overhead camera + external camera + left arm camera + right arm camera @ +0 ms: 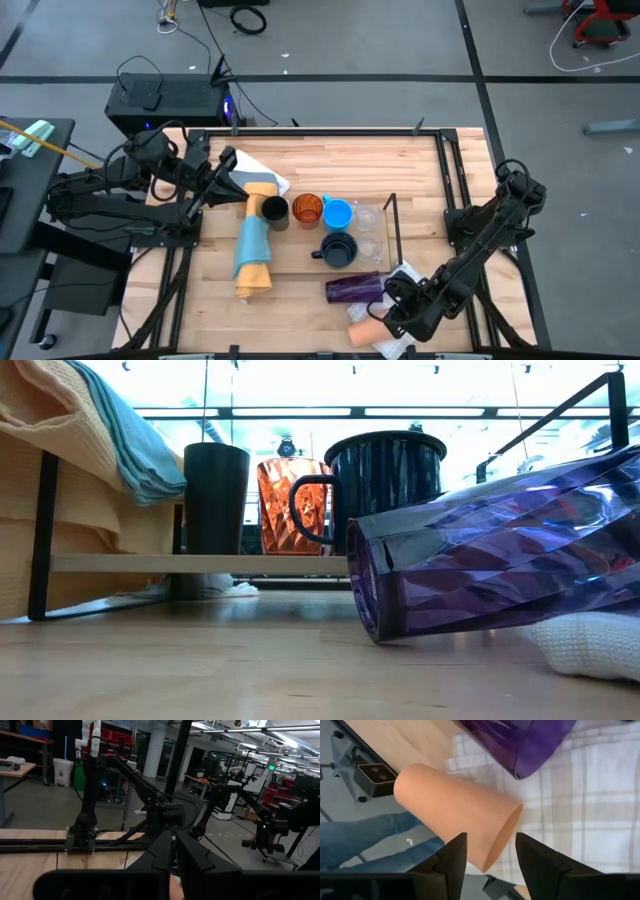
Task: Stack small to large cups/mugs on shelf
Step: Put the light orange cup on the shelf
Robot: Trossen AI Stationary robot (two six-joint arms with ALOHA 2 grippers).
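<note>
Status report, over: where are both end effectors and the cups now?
Right end effector open at peach cup, cup lying on its side. Left end effector shut, empty, over the cloth. Purple tumbler lies beside the peach cup.

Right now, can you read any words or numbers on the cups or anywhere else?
None can be read.
Purple tumbler, dark mug, peach cup: no print.
Green sign far back in the room: too small to read.

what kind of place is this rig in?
Likely a robotics lab or workshop: other robot arms on stands, workbenches and overhead strip lights behind the table, cables on a grey floor.
</note>
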